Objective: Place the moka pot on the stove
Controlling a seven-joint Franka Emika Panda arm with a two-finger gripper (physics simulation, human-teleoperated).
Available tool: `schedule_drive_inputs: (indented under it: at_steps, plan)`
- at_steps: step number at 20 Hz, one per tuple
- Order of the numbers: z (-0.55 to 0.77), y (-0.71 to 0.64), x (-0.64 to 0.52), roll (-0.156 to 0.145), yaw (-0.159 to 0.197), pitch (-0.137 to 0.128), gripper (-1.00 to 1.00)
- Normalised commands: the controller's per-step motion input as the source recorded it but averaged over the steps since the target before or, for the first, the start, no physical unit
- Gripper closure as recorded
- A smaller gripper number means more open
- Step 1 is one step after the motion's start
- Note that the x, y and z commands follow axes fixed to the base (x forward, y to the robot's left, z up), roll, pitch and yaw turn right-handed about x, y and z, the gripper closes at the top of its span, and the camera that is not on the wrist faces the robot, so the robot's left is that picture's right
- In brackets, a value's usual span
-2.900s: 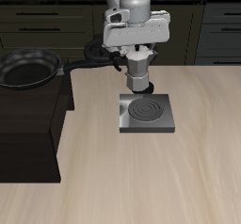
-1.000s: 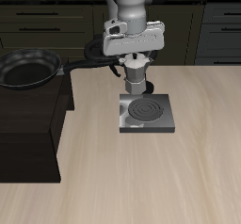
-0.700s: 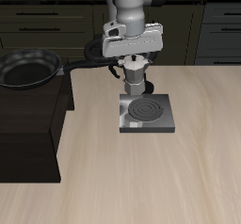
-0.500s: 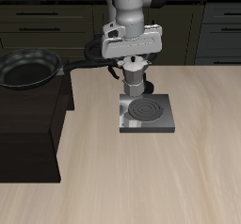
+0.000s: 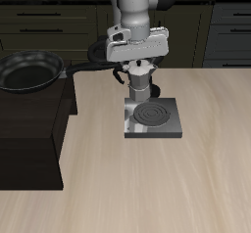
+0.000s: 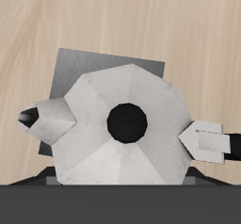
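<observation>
My gripper (image 5: 143, 65) is shut on the top of the silver faceted moka pot (image 5: 144, 80). It holds the pot upright, just above the table at the back edge of the stove (image 5: 165, 127). The stove is a flat grey square plate with a dark spiral coil (image 5: 150, 113). In the wrist view the pot's lid with its black knob (image 6: 126, 122) fills the frame between my fingers (image 6: 209, 139). A corner of the stove plate (image 6: 80, 70) shows beyond the pot. The pot's black handle shows at the right edge of that view.
A black frying pan (image 5: 27, 72) sits on a dark low cabinet (image 5: 34, 129) on the table. A black ring-shaped object (image 5: 97, 53) lies behind my gripper. Dark drawers line the back wall. Bare wooden table (image 5: 147, 193) stretches from the stove to the front edge.
My gripper has shifted a little sideways toward the frying pan side with the moka pot in it, and sits slightly lower. The stove has not moved.
</observation>
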Motion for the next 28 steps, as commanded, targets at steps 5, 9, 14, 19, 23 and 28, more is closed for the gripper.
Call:
schedule_drive_inputs:
  at_steps: [5, 9, 14, 19, 23, 28]
  plan:
    - [-0.11, 0.05, 0.05, 0.008, 0.004, 0.001, 1.0]
    - [-0.23, 0.05, 0.13, 0.001, -0.008, 0.026, 1.0]
    - [-0.1, 0.09, -0.02, 0.013, 0.004, 0.009, 1.0]
    - [-0.14, 0.05, 0.05, 0.007, 0.009, 0.016, 1.0]
    - [-0.15, 0.01, 0.04, 0.001, 0.024, 0.021, 1.0]
    - [-0.08, -0.03, 0.05, -0.017, 0.02, -0.006, -1.0]
